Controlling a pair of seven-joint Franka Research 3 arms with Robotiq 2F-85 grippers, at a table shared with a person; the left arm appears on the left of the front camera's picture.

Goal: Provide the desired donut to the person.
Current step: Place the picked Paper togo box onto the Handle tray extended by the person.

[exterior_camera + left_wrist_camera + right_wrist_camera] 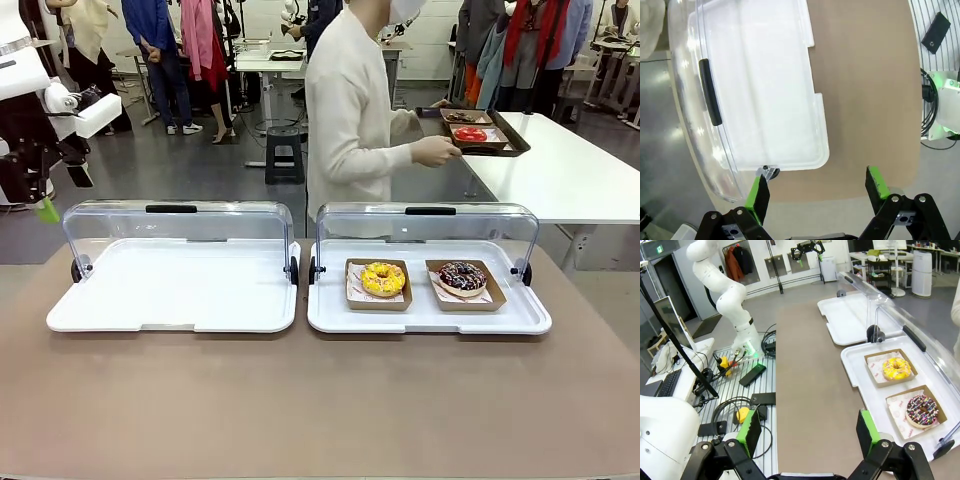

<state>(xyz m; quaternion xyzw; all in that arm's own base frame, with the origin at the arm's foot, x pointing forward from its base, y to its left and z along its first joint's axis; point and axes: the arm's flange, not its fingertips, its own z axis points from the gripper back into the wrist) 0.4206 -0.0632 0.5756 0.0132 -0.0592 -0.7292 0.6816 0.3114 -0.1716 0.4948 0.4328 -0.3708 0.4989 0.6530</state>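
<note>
You have the left gripper (817, 192) spread wide and empty, above the table's (300, 400) left edge by the empty left case (175, 290). The right gripper (807, 432) is also apart, holding nothing, over the table's near edge. In the right case (330, 310), a yellow donut (383, 278) sits left of a chocolate donut (462, 276). The person (350, 110) stands past the far edge, turned aside, holding a dark tray (510, 135).

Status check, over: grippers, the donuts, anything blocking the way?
Left gripper open, empty, above left tray. Right gripper open, empty. Yellow donut and chocolate donut on right tray, lid up. Person turned away; nothing blocking.
</note>
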